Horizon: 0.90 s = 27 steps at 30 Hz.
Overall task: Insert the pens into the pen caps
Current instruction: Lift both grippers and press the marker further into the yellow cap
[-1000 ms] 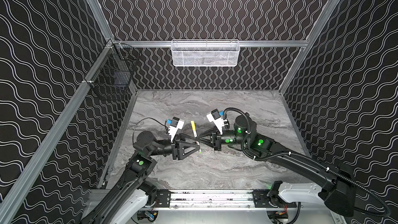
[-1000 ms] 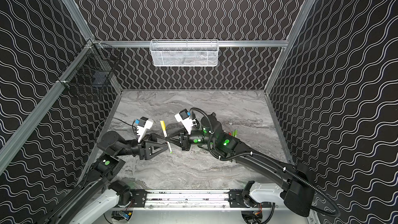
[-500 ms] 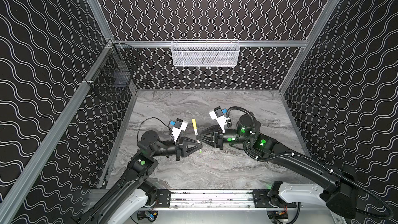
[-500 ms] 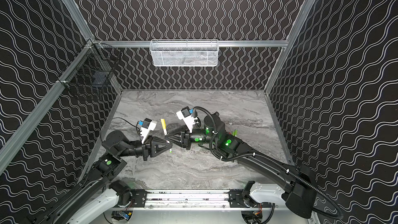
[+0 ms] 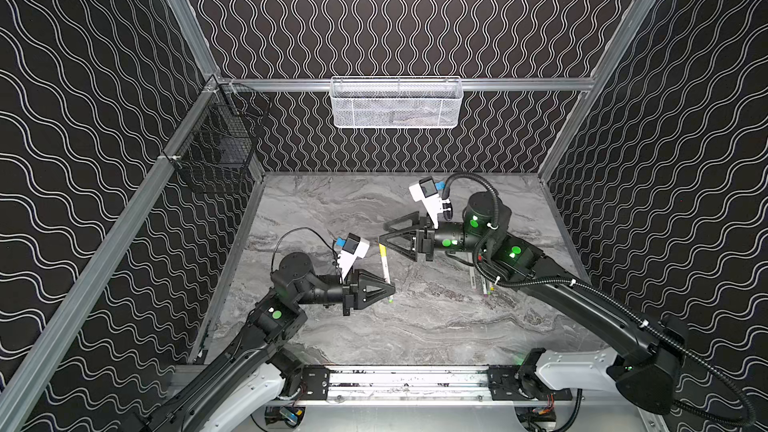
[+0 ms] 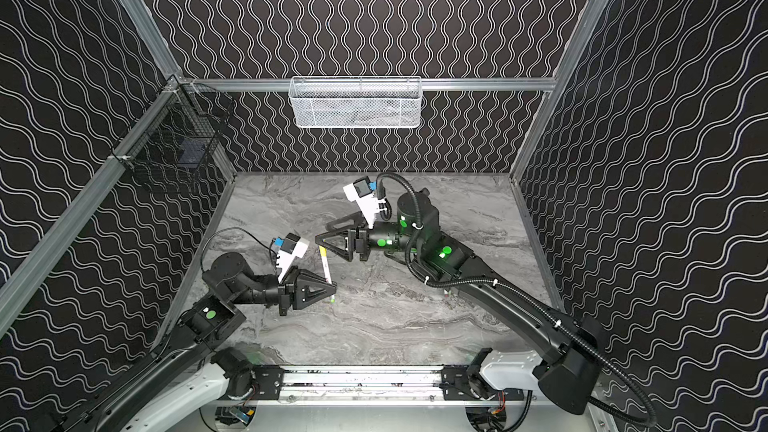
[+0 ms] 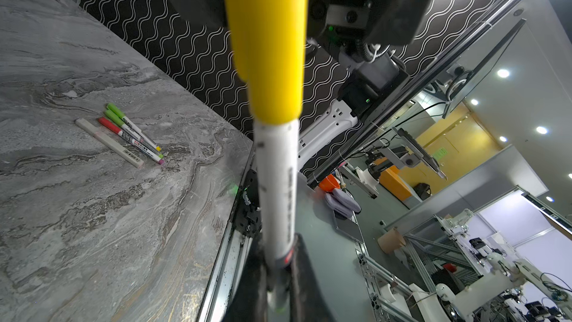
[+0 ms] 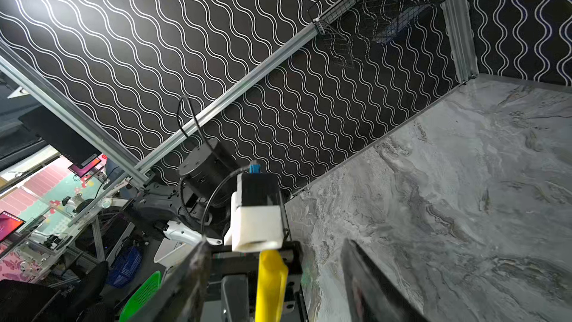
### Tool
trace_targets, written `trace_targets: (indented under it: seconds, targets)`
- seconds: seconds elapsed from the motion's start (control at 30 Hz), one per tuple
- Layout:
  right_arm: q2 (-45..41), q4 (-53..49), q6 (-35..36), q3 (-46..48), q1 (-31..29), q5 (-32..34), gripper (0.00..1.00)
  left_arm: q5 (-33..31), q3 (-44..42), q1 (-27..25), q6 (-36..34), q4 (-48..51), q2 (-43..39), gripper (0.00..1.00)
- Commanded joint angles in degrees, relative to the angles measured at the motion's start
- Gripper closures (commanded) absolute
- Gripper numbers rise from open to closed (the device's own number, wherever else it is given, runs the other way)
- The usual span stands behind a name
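Note:
A white pen (image 7: 277, 181) with a yellow pen cap (image 7: 269, 41) pushed onto its far end stands up between the jaws of my left gripper (image 7: 278, 274), which is shut on the barrel near its green end. In both top views this pen (image 5: 386, 274) (image 6: 327, 274) sticks out across the tips of the left gripper (image 5: 390, 290) (image 6: 332, 285). My right gripper (image 5: 383, 233) (image 6: 322, 233) hovers open just beyond the yellow cap (image 8: 270, 283), whose sides are clear of both fingers. Several capped pens (image 7: 123, 133) lie side by side on the table, by the right arm (image 5: 484, 286).
A white mesh basket (image 5: 395, 103) hangs on the back wall and a black wire basket (image 5: 218, 151) on the left wall. The marble tabletop (image 5: 415, 326) ends at a metal rail (image 5: 399, 380) in front. Patterned walls close in three sides.
My left gripper has shut on the pen barrel. My right gripper has opened, let go of the yellow cap and risen a little.

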<state>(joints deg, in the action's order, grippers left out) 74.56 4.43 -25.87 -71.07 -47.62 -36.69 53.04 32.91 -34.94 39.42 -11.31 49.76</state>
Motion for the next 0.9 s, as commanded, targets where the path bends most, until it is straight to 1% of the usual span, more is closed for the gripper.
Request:
trace_targets:
  seconds: [0.0,0.13,0.2,0.33,0.4,0.47,0.67,0.87]
  targets:
    - [1.42,-4.18,2.06,-2.05,0.01,-1.62,0.37,-2.77,0.91,-0.24,-3.83,3.79,-0.1,1.0]
    - [2.16,-5.66,1.91,-2.32,0.05,-0.74,0.53,-5.57,1.61,-0.32,-5.95,7.3,-0.27,1.0]
    - [2.07,-6.42,1.99,-2.08,-0.03,-0.1,0.63,-6.54,1.96,-0.35,-6.7,8.47,-0.01,1.0]
    - [1.91,-7.1,2.1,-1.81,-0.04,-0.79,0.77,-7.18,2.23,-0.36,-7.08,8.97,0.6,1.0]
    - [1.81,-7.01,2.05,-1.47,0.0,-1.34,0.85,-7.44,2.34,-0.38,-7.37,9.12,0.71,1.0]
    - [1.77,-7.33,2.09,-1.36,-0.02,-1.7,0.91,-7.84,2.59,-0.39,-7.74,9.42,0.65,1.0]
    - [1.37,-8.21,2.34,1.09,-0.39,-2.11,1.0,-9.71,4.24,-0.32,-9.64,10.21,0.04,1.0]
    - [0.61,-7.53,1.22,6.1,-0.77,-4.14,1.0,-9.78,5.52,-0.38,-11.68,8.37,-0.87,1.0]
